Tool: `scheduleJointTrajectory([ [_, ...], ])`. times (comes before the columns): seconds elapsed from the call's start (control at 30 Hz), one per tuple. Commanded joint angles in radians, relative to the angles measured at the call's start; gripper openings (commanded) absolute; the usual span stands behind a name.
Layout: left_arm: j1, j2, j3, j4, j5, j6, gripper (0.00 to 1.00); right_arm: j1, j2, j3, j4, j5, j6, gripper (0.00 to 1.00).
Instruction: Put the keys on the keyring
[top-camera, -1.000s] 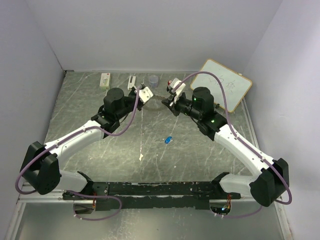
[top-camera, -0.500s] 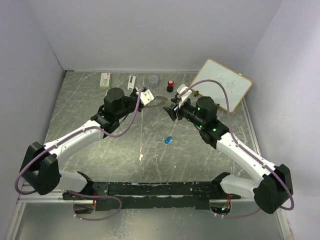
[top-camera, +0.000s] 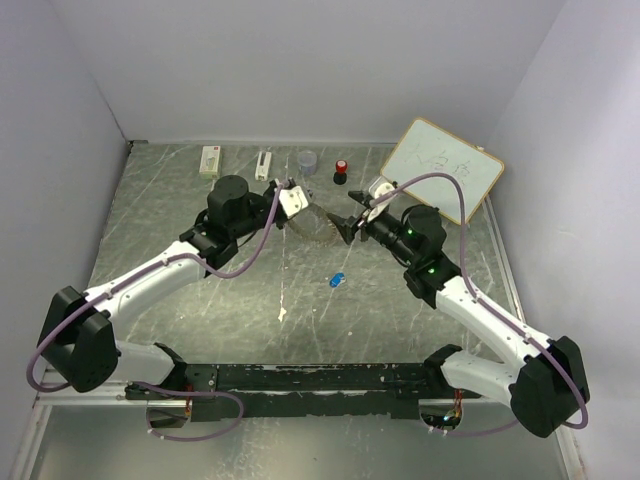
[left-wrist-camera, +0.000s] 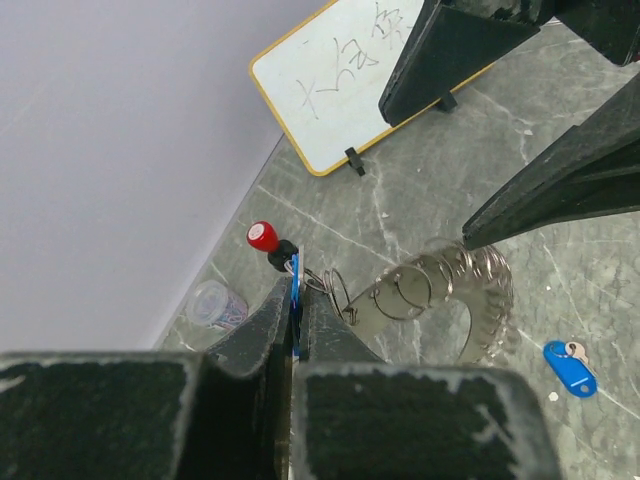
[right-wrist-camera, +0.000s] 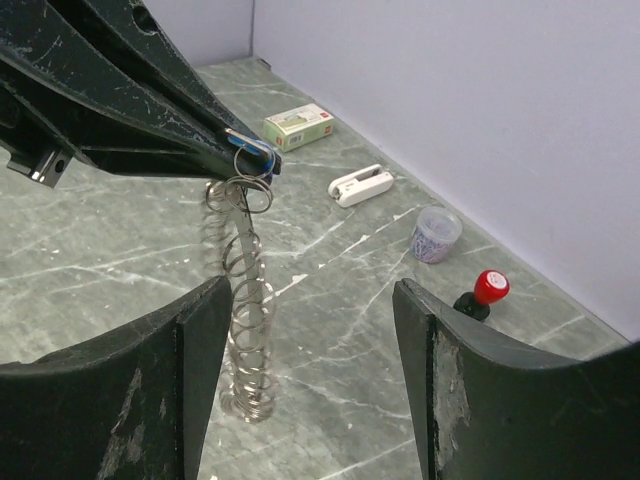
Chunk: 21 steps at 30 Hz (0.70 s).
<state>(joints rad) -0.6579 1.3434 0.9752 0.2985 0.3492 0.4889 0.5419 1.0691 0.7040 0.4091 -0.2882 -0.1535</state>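
My left gripper (top-camera: 296, 200) (left-wrist-camera: 296, 288) is shut on a blue key (left-wrist-camera: 296, 305) (right-wrist-camera: 250, 146), pinched edge-on between its fingertips. The keyring (top-camera: 320, 222) (left-wrist-camera: 452, 292) (right-wrist-camera: 246, 320), a grey metal ring fringed with small loops, hangs from that key by a thin wire loop, and its lower edge is well above the table. My right gripper (top-camera: 350, 222) (right-wrist-camera: 310, 300) is open just right of the ring, touching nothing. A second blue key (top-camera: 337, 279) (left-wrist-camera: 570, 365) with a white part lies on the table nearer the arms' bases.
Along the back stand a red-and-black knob (top-camera: 341, 170) (right-wrist-camera: 482, 292), a clear cup of clips (top-camera: 307, 160) (right-wrist-camera: 435, 234), a white stapler (top-camera: 263, 164) (right-wrist-camera: 362, 185) and a small box (top-camera: 210, 160) (right-wrist-camera: 298, 126). A whiteboard (top-camera: 443, 168) (left-wrist-camera: 340, 85) leans at the back right.
My right gripper has opened and drawn back to the right, away from the left gripper. The keyring now hangs from the key in the left gripper, which has stayed shut.
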Motion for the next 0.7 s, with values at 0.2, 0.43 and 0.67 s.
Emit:
scheduleJointTrajectory([
  [0.2,-0.008,-0.061,0.022,0.037,0.131,-0.004,0.07,-0.005,-0.034,-0.062,0.134,-0.056,0.049,0.64],
  [0.43,-0.008,-0.093,-0.021,0.058,0.253,0.014,0.07,-0.005,-0.083,-0.1,0.138,-0.056,0.042,0.64],
  [0.67,-0.012,-0.106,-0.058,0.079,0.306,0.022,0.07,-0.005,-0.124,-0.132,0.122,-0.041,0.03,0.64],
])
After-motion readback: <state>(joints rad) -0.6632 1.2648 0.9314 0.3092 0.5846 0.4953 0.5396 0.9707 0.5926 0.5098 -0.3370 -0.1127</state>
